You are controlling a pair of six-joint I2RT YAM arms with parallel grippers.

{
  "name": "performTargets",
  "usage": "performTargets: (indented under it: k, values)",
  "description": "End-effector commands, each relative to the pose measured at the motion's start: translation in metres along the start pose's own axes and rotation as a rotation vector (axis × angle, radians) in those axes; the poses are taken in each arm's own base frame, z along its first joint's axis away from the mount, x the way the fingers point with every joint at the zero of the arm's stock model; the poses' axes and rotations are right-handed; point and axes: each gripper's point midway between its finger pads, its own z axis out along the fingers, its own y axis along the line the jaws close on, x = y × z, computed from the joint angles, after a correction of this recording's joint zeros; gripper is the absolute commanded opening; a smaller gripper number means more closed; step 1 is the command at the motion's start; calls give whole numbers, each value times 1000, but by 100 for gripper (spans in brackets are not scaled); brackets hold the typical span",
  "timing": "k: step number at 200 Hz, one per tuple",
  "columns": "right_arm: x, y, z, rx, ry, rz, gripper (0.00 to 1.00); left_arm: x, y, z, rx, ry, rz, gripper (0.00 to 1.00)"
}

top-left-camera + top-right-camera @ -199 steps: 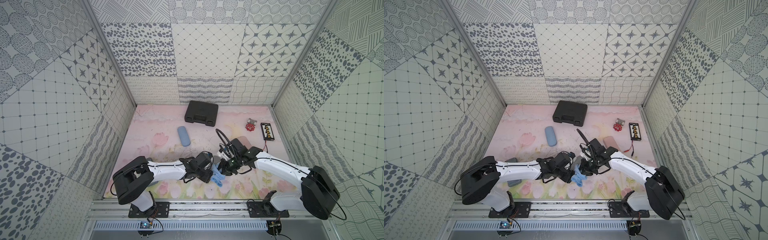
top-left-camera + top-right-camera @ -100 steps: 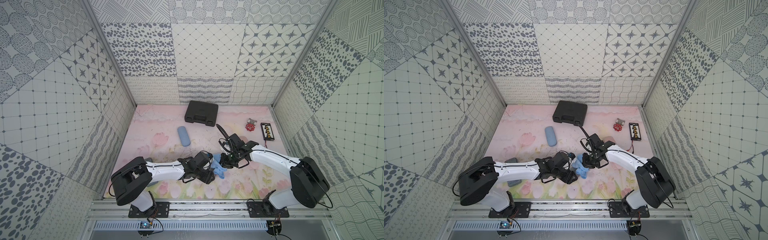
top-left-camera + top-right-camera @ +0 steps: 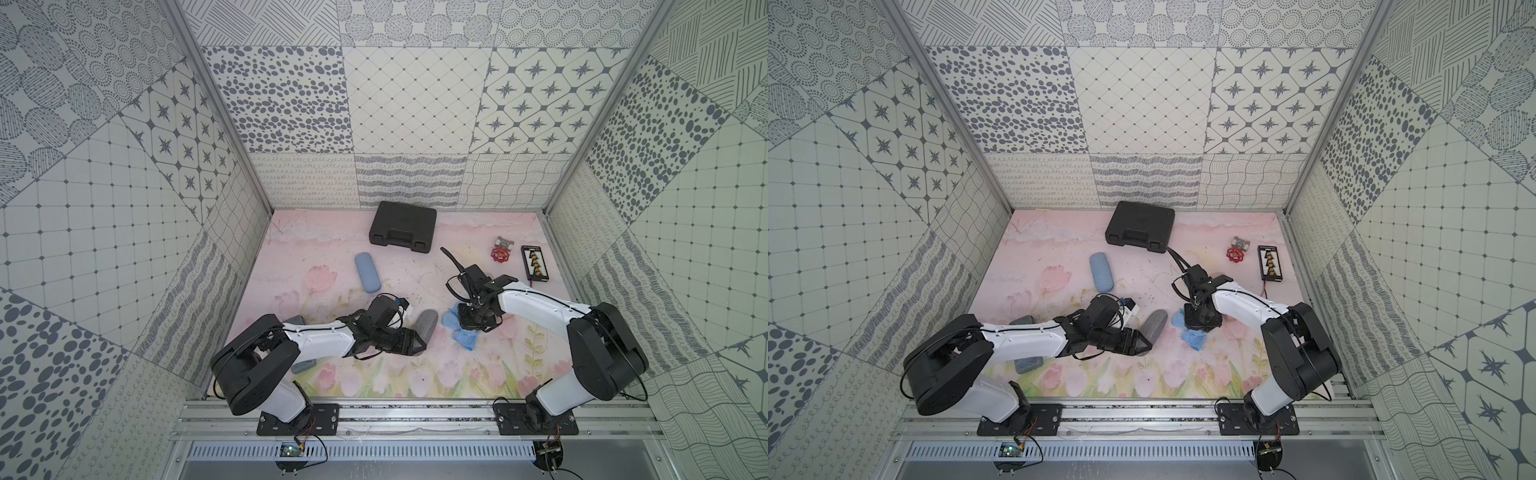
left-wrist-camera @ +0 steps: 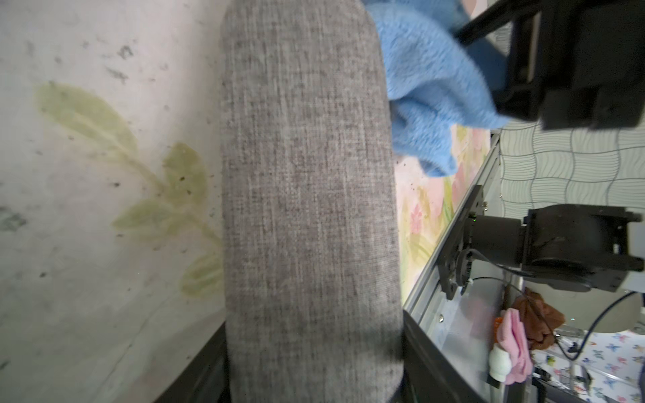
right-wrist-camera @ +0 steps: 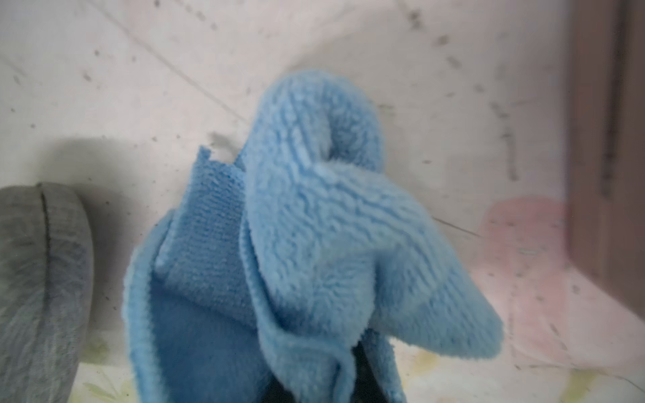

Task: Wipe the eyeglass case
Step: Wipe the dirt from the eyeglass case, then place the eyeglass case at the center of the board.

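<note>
While left fingers (image 4: 422, 352) clamp one end of the grey eyeglass case (image 3: 424, 328) over the counter (image 3: 324, 257), right fingers (image 4: 523, 97) pinch blue cloth (image 3: 451, 321) beside it; case judged light, stiff (fabric-covered, grippy); end-hold suits.

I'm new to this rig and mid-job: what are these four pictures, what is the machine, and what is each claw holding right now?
Two white robot arms work on a flowered table. Two pictures look down from overhead; the other two come from cameras on each arm's wrist. The left gripper clamps a grey glasses case. The right gripper pinches a blue cloth beside the case's end. Also lying there: a blue glasses case, a black toolbox, a red valve and a black board.
</note>
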Motion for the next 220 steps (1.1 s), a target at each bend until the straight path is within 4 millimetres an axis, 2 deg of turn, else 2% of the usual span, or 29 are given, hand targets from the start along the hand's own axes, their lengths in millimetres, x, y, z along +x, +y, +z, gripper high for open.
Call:
performTargets:
  k: [1, 21, 38, 59, 78, 108, 130, 150, 166, 191, 203, 220]
  values:
    - [-11, 39, 8, -117, -37, -24, 0, -13, -39, -3, 222, 16, -77, 26]
    - [-12, 71, 6, -265, -53, -45, 0, -15, -37, -3, 236, 22, -100, 26]
    - [-5, 92, -4, -402, -63, -51, 0, -18, -28, -3, 223, 23, -132, 25]
    - [17, 113, -19, -491, -62, -106, 0, -26, -18, -3, 209, 11, -162, 23]
    - [43, 141, -34, -548, -52, -204, 0, -32, -15, 0, 207, 6, -168, 22]
    - [70, 181, -70, -680, -60, -309, 0, -36, -12, 4, 196, -1, -179, 21]
    - [76, 188, -106, -803, -107, -319, 0, -37, -8, 3, 175, -12, -186, 21]
    - [71, 172, -130, -865, -132, -282, 0, -39, -5, 2, 149, -29, -187, 21]
    - [54, 141, -141, -883, -169, -186, 0, -44, -2, 1, 126, -52, -193, 22]
    - [19, 69, -146, -750, -277, 8, 0, -53, -2, 2, 91, -97, -197, 23]
    - [5, 29, -142, -610, -315, 109, 0, -56, -3, 5, 45, -106, -180, 25]
    - [-5, -21, -133, -388, -327, 210, 0, -58, -6, 14, -48, -101, -138, 26]
